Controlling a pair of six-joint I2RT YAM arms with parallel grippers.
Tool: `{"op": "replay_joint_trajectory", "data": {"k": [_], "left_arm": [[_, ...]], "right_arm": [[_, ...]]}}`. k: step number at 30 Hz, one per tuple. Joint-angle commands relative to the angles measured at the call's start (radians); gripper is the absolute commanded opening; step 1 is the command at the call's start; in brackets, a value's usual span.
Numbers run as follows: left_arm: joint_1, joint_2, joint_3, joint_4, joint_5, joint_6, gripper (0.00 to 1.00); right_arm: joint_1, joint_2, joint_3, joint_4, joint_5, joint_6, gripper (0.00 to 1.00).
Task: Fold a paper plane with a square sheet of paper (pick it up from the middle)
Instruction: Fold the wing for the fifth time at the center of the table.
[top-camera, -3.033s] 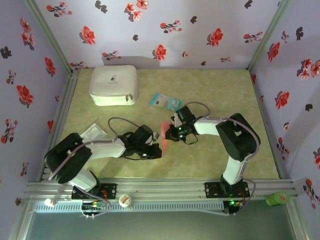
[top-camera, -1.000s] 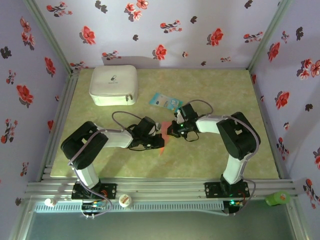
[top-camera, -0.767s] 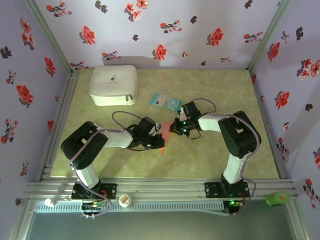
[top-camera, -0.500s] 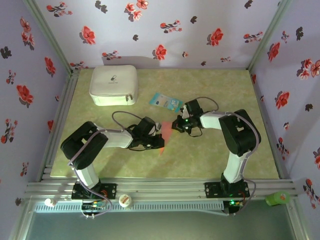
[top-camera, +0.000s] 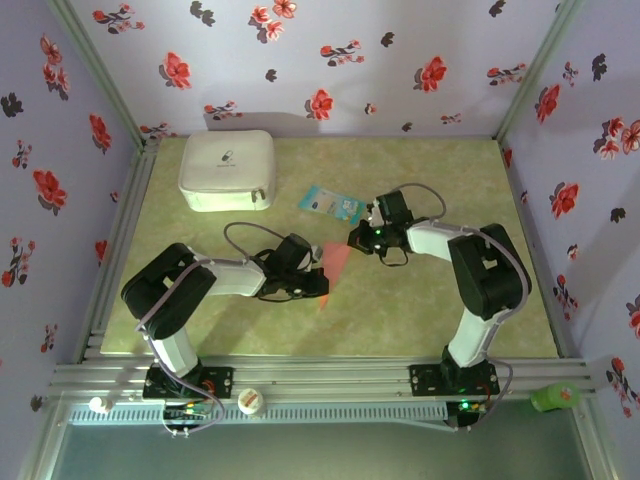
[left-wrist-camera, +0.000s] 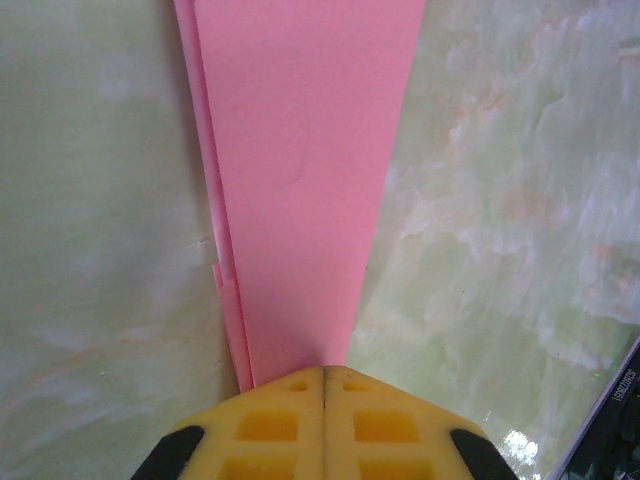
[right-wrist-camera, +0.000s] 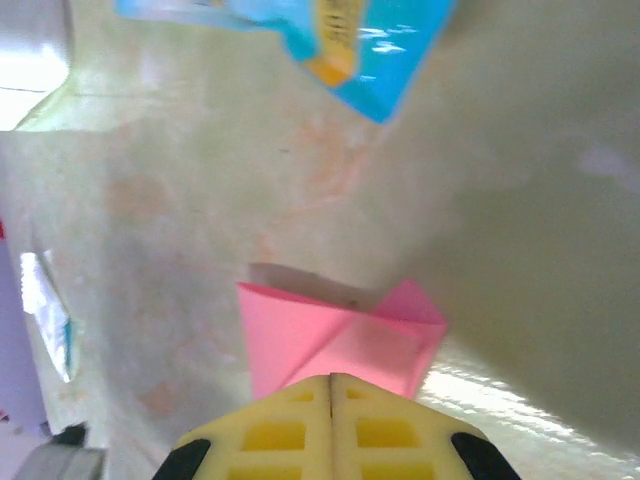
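Observation:
The salmon-pink square sheet of paper is folded into a slim pointed paper plane (top-camera: 336, 265) lying mid-table between both grippers. My left gripper (top-camera: 322, 287) is shut at its narrow near end. In the left wrist view the paper plane (left-wrist-camera: 300, 180) widens away from the closed tips of the left gripper (left-wrist-camera: 325, 372), with layered edges showing on the left. My right gripper (top-camera: 353, 243) is shut on the wide far end. In the right wrist view the paper plane (right-wrist-camera: 330, 335) rises out of the right gripper (right-wrist-camera: 331, 378), its flaps spread and a shadow behind.
A white case (top-camera: 228, 170) stands at the back left. A small light-blue printed packet (top-camera: 332, 203) lies just beyond the grippers and also shows as the blue packet (right-wrist-camera: 330, 40) in the right wrist view. Floral walls close in the table (top-camera: 450, 300) on three sides.
My right gripper has drawn away to the right and farther back from the left one, and the paper's wide end has gone with it. The left gripper has shifted a little and come down.

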Motion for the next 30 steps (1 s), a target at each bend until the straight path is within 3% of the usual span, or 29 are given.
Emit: {"op": "replay_joint_trajectory", "data": {"k": [1,7,15,30], "left_arm": [[-0.011,0.026,-0.053,-0.144,-0.047,0.008,0.0],[-0.013,0.023,-0.05,-0.146,-0.049,0.009,0.0],[-0.016,0.026,-0.045,-0.153,-0.047,0.007,0.0],[-0.022,0.037,-0.032,-0.154,-0.045,0.004,0.0]], "right_arm": [[0.046,-0.011,0.01,0.008,-0.031,-0.039,0.05],[0.069,0.061,0.022,-0.008,0.0,-0.049,0.05],[0.012,0.14,0.106,-0.082,0.089,-0.113,0.04],[-0.11,0.159,0.084,0.029,0.04,-0.063,0.06]]}}
